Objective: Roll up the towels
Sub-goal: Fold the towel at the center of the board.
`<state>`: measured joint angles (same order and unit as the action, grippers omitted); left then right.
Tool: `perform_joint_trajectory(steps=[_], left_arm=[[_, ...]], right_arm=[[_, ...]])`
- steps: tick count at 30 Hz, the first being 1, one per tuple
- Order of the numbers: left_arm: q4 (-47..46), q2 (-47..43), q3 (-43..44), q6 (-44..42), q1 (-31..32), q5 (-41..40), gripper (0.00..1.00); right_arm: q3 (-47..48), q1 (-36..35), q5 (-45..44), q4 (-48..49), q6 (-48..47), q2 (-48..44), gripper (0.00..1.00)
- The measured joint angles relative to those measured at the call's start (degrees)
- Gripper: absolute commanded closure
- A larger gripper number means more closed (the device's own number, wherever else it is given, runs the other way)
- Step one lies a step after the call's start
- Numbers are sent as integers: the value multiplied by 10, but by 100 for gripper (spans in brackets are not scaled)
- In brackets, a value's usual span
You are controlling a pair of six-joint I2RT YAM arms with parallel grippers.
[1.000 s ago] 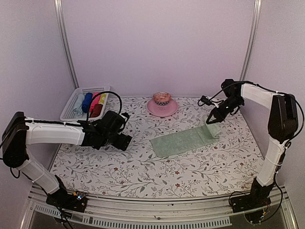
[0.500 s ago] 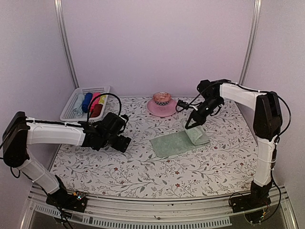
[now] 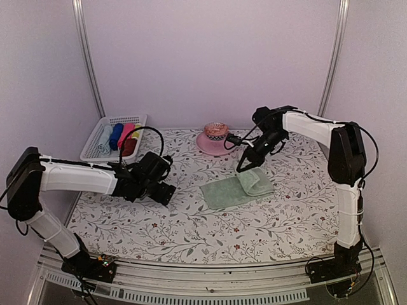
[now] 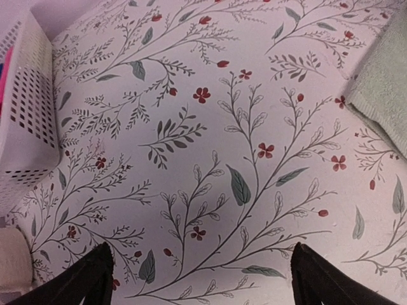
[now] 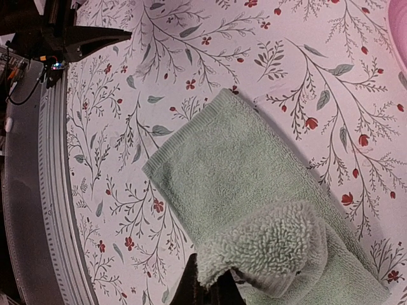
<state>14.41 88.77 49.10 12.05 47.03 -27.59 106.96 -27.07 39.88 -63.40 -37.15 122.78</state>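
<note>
Nearest the arm bases, the left gripper (image 4: 203, 283) hangs low over the floral-printed white table cover (image 3: 191, 235), its jaws spread wide with nothing between them, at about 9 o'clock from the work and well apart from it. Beyond it, a little to the 2 o'clock side of the table's middle, lies the pale sage-green terry hand towel (image 3: 230, 192), flat at its near-left end and doubled over at its 2 o'clock end, where a fluffy flap (image 5: 267, 244) stands up off the layer below. The right gripper (image 3: 245, 166) has its jaws closed on the edge of that flap. The cloth looks light, limp and grippy rather than slick – it should sag wherever it is unsupported and is likely to drag across the cover instead of turning if pulled from one corner. The best hold is probably the middle of the folded edge, pinched through both layers, so the roll stays even. Farther back, at 12 o'clock, stands a pink round pedestal plate (image 3: 216, 145). In the 10 o'clock corner sits a white perforated plastic basket (image 3: 95, 141) holding rolled bundles in blue, pink, yellow and dark red.
</note>
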Motion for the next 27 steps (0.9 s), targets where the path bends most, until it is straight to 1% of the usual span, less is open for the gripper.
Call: perform_joint_trajectory(steps=[16, 27], left_arm=[[-1, 11, 0, 0, 2, 2, 3], [-2, 25, 0, 1, 2, 4, 3]], right_arm=[[11, -21, 30, -2, -1, 31, 96], [11, -40, 33, 5, 1, 75, 96]])
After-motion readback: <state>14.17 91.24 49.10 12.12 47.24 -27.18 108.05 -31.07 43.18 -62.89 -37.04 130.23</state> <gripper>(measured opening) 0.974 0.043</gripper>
